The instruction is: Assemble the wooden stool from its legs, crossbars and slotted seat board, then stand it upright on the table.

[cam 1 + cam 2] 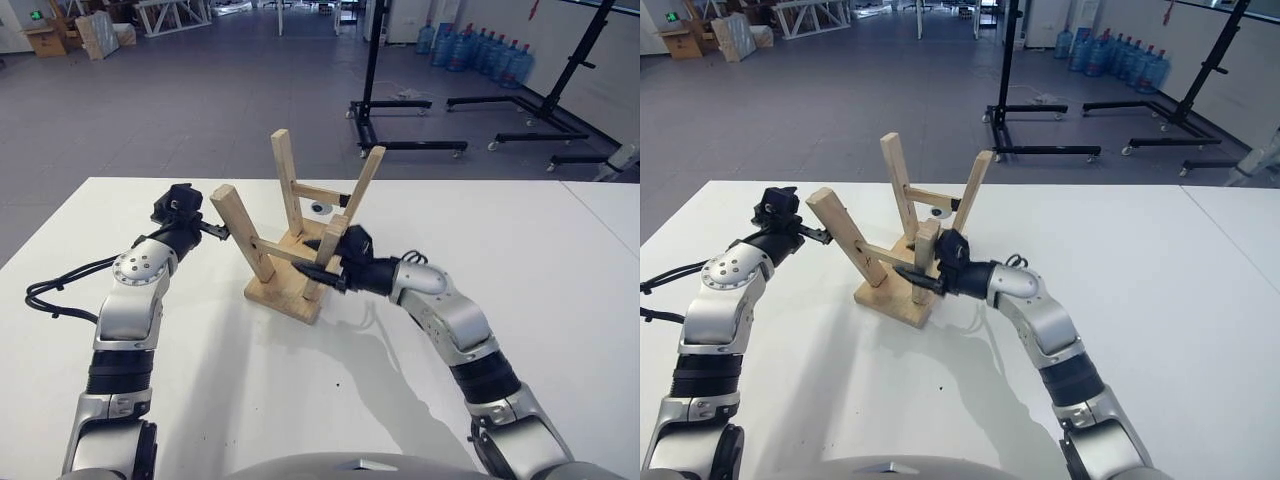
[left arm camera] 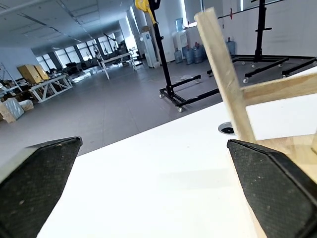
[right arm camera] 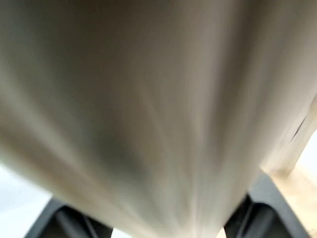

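Desk [image 1: 520, 260], white and broad, carries the wooden stool [image 1: 300, 232], which sits upside down near the middle with its feet in the air. The seat board [image 1: 285, 295] lies flat on the desk, its near corner towards the robot. Four legs rise out of it and splay outwards. The left leg [image 1: 243, 232] leans left, the far leg [image 1: 289, 185] stands tallest, the right far leg [image 1: 362, 185] leans right, and the near right leg [image 1: 330, 240] is the shortest in view. A lower crossbar [image 1: 285, 252] joins the left leg to the near right leg. An upper crossbar [image 1: 322, 194] joins the two far legs.

The right pincer [image 1: 318, 272] comes in from the right and is clamped around the near right leg, low down, just above the seat board. In the right wrist view, blurred wood sits between its dark fingers [image 3: 257, 218].

The left pincer [image 1: 212, 231] is just beside the upper part of the left leg, on its left. Its pads [image 2: 272, 188] are spread wide and grip nothing. Whether a tip touches the leg I cannot tell.

A small round grommet hole [image 1: 320, 208] sits in the desk just beyond the stool.
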You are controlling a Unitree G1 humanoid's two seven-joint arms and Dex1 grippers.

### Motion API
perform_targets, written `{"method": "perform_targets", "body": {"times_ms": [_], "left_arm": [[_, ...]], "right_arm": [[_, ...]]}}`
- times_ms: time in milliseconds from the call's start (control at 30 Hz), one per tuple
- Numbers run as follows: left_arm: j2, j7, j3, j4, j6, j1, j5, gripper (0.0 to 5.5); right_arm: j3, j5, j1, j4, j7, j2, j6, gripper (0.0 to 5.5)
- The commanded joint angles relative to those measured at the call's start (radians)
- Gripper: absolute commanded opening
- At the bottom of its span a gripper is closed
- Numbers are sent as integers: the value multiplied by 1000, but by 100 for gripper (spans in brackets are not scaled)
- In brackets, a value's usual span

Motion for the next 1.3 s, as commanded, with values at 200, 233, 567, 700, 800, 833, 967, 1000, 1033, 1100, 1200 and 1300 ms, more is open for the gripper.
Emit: {"method": "perform_targets", "body": {"times_ms": [200, 233, 567, 700, 800, 833, 967, 1000, 1033, 1100, 1200, 1300], "left_arm": [[51, 3, 4, 139, -54, -34, 27, 540], [70, 5, 13, 173, -65, -37, 36, 540], [302, -219, 284, -49, 99, 165, -254, 540], [351, -388, 261, -436, 300, 291, -559, 540], [345, -398, 201, -483, 341, 304, -593, 540], [340, -394, 182, -485, 349, 300, -601, 540], [306, -301, 113, -396, 331, 215, -515, 540], [298, -275, 99, -367, 321, 192, -488, 540], [287, -254, 87, -340, 313, 166, -469, 540], [272, -231, 59, -296, 290, 125, -430, 540], [255, -214, 40, -240, 258, 83, -391, 540], [238, -233, 25, -205, 228, 69, -380, 540]], "right_arm": [[-26, -38, 23, 53, 59, -61, -57, 438], [-42, -43, 36, 61, 74, -86, -80, 458], [-308, 3, 28, 196, 200, -331, -173, 458], [-303, 6, -23, 187, 103, -223, -171, 458], [-237, -28, -44, 198, 40, -112, -191, 458], [-207, -45, -50, 203, 20, -72, -200, 458], [-112, -89, -52, 193, -30, 45, -205, 458], [-88, -97, -40, 179, -26, 58, -201, 458], [-65, -94, -19, 151, -16, 64, -189, 458], [-39, -76, 21, 88, 0, 65, -159, 458], [-6, -75, 52, 12, -17, 80, -117, 458], [58, -117, 62, -52, -65, 110, -88, 458]]}}
